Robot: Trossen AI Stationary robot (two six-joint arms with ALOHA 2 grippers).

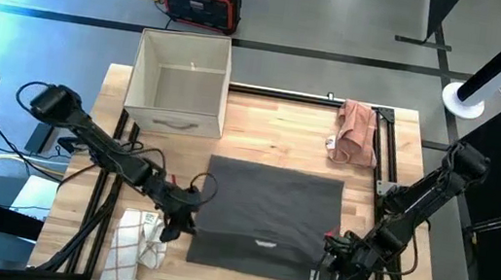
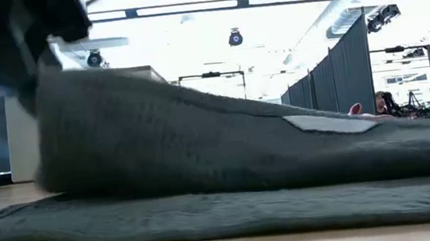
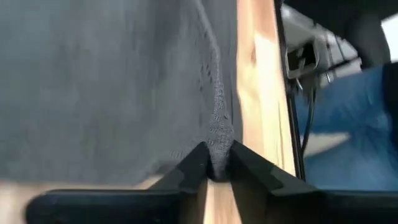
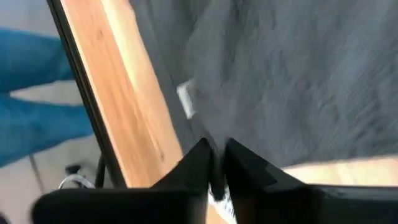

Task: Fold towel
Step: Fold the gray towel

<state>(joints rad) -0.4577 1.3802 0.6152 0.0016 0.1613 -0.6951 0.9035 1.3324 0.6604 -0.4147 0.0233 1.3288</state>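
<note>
Hands (image 1: 183, 217) (image 1: 340, 261) pinch grey towel (image 1: 271, 207) corners — fingertips buried in cloth.

Left arm enters from the table's left edge and reaches diagonally toward the near side, ending in the left gripper (image 1: 183, 217), whose two dark fingers (image 3: 193, 168) are pinched together on a fold of the dark grey towel (image 1: 270, 212). Right arm descends from the right edge, elbow raised, wrist angled inward and low; the right gripper (image 1: 337, 260) has its fingers (image 4: 198, 163) closed on the towel's opposite near corner.
</note>
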